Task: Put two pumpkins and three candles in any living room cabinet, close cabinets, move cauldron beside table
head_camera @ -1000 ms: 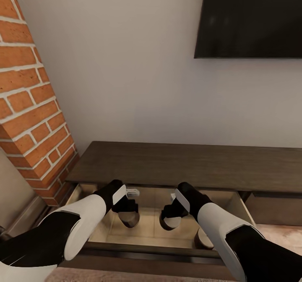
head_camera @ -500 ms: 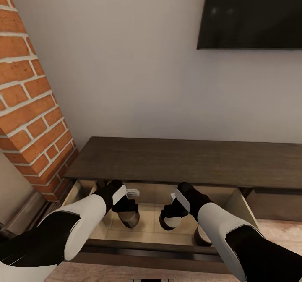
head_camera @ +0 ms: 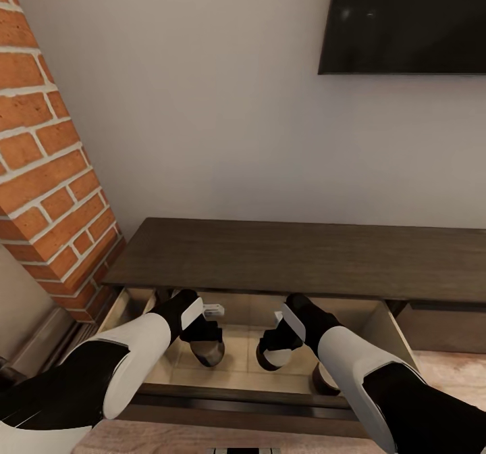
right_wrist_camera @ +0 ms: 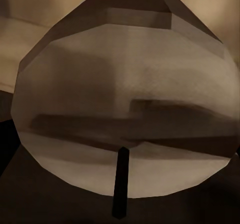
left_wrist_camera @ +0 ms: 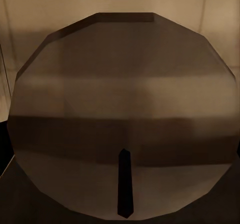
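Reaching down into the open drawer [head_camera: 378, 325] of the cabinet [head_camera: 297, 258], the left pincer [head_camera: 206, 346] grips a candle [head_camera: 209, 355], and the right pincer [head_camera: 273, 352] grips a second candle [head_camera: 275, 358]. Each wrist view looks closely onto its candle top with a dark wick. A third candle [head_camera: 322, 381] stands at the drawer's front right corner.

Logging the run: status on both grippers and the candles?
Left gripper and right gripper down in the open cabinet drawer, a candle at each; grip state unclear. Third candle lies beside the right arm. Nothing in the way.
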Motion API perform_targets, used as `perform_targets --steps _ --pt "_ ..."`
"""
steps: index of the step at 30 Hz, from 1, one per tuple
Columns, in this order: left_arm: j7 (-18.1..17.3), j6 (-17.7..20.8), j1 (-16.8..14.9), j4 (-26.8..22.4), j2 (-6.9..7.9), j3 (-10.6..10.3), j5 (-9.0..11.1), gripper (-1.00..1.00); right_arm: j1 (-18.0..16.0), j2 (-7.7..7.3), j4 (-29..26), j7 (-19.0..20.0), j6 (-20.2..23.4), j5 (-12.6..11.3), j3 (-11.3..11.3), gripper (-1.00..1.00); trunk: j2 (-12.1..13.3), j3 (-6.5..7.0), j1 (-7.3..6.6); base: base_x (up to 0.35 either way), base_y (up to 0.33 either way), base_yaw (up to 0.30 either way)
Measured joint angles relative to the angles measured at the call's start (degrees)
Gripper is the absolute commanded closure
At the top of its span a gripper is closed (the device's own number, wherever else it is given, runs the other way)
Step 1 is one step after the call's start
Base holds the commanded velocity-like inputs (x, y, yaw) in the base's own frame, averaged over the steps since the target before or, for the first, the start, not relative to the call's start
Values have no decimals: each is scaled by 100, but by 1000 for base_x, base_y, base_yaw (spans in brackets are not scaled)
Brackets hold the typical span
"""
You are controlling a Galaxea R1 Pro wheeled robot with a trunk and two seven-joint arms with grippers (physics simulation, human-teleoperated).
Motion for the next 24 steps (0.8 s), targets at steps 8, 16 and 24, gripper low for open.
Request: perform_targets --steps 8,16,24 --pt "0 -2 0 -8 0 -2 1 100 -2 0 0 11 0 -1 0 100 0 0 0 0 0 0" --pt "0 0 0 -8 0 -2 -2 100 -4 0 0 23 0 0 2 100 -8 -133 15 0 0 0" --pt "0 -58 0 -10 0 5 -2 100 -2 0 0 23 -20 -2 9 100 -8 -133 15 0 0 0"
